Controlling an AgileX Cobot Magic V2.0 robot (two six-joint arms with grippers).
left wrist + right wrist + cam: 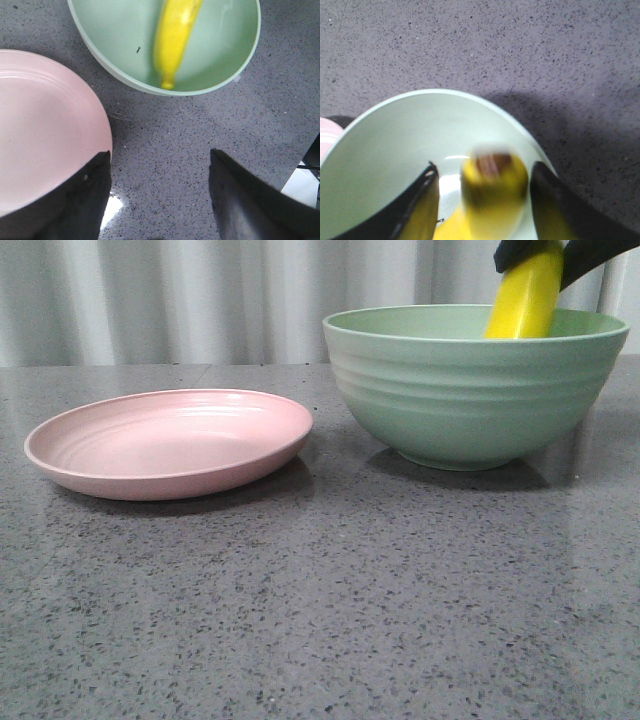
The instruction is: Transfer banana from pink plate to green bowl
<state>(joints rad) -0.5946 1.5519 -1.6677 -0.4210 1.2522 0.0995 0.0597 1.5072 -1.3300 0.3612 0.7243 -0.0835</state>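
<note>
The yellow banana stands nearly upright, its lower end inside the green bowl at the right and its top between the black fingers of my right gripper. In the right wrist view the banana is blurred between the spread fingers of the right gripper, with a gap on one side. The pink plate lies bare to the left of the bowl. My left gripper hangs open over the table between the pink plate and the green bowl, where the banana shows inside.
Plate and bowl sit on a grey speckled tabletop. A pale curtain hangs behind them. The table's edge shows in the left wrist view.
</note>
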